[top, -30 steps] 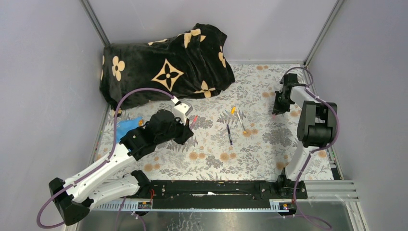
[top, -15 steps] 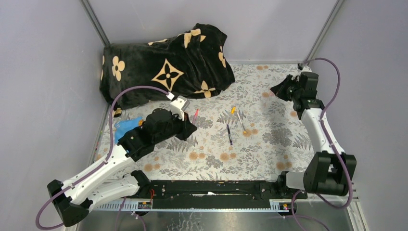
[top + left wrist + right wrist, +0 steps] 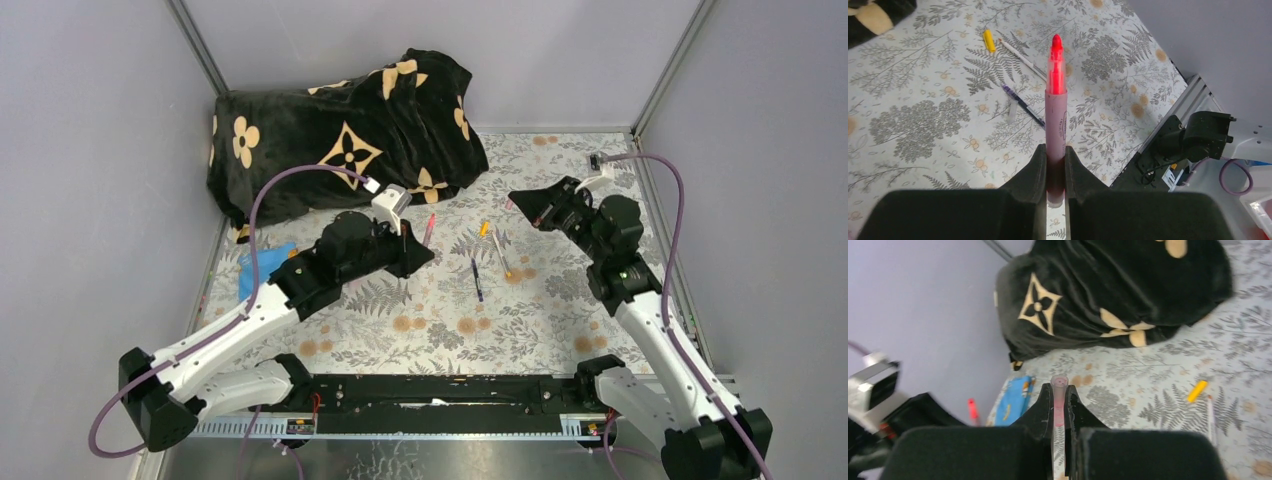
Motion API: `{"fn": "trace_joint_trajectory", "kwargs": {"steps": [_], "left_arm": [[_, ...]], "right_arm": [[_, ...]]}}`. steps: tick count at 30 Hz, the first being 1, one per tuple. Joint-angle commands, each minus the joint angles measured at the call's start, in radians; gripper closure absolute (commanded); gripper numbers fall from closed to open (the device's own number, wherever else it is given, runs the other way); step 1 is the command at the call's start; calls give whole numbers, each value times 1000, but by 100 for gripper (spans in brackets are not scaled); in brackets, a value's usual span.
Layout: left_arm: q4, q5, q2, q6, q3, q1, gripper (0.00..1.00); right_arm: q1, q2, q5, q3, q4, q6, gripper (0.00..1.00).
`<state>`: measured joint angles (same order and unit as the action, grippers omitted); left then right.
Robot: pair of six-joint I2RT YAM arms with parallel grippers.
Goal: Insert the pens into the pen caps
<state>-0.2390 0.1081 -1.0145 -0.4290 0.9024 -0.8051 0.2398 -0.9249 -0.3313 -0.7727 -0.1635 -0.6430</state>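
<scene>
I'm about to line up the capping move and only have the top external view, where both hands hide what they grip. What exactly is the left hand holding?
Observer: The left hand is shut on the pink pen, gripped near its rear end, its red tip bare and pointing away from the hand.
Operator: And the right one?
Observer: The right hand pinches the pink cap, open mouth facing away from the hand.
Operator: Any cap near the blue pen?
Observer: Yes, a small pale cap lies right beside the dark blue pen; I cannot tell whether they touch.
</scene>
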Motion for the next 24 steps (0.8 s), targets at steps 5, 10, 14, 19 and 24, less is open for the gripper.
{"fn": "trace_joint_trajectory", "kwargs": {"steps": [5, 10, 14, 19, 24], "left_arm": [[215, 97, -52, -69, 17, -23, 100], [247, 157, -68, -42, 30, -81, 100], [269, 221, -59, -13, 30, -90, 100], [274, 222, -31, -16, 36, -92, 100], [259, 245, -19, 7, 58, -90, 100]], "right_arm": [[56, 148, -19, 113, -351, -138, 100], [56, 165, -114, 156, -539, -185, 100], [59, 122, -220, 165, -726, -264, 100], [93, 83, -269, 120, -817, -278, 100], [180, 81, -255, 31, -690, -171, 100]]}}
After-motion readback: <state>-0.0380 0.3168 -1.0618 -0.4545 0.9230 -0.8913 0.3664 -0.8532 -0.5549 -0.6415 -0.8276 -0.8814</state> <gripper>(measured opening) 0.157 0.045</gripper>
